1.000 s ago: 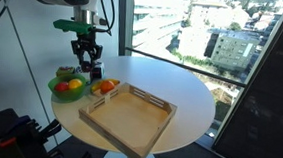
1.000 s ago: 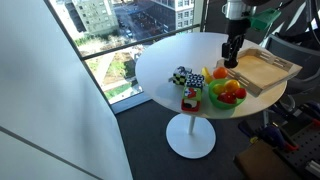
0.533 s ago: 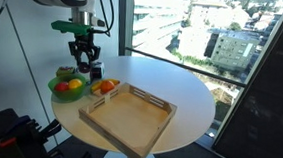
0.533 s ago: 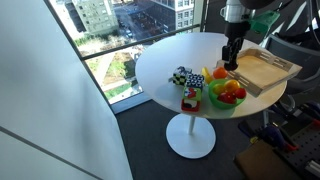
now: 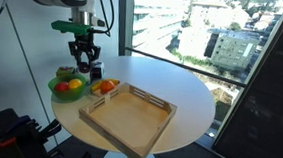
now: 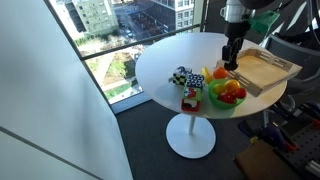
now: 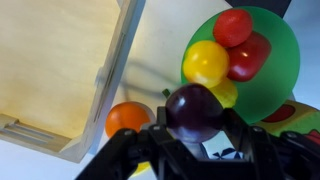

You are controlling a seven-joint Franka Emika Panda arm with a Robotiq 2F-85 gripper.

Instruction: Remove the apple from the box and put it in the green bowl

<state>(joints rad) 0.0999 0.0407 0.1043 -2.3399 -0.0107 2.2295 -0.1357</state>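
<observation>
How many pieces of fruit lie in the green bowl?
4 in the green bowl: a red one at top, another red under it, a yellow one beside them, another yellow partly behind the held apple. Others may be hidden.

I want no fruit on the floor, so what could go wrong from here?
1. The green bowl is already crowded with two yellow fruits and red fruits; the apple, dropped on them, might roll out.
2. In the wrist view the gripper seems to hold the apple over the bowl's edge, not its middle; released here it could miss towards the orange.
</observation>
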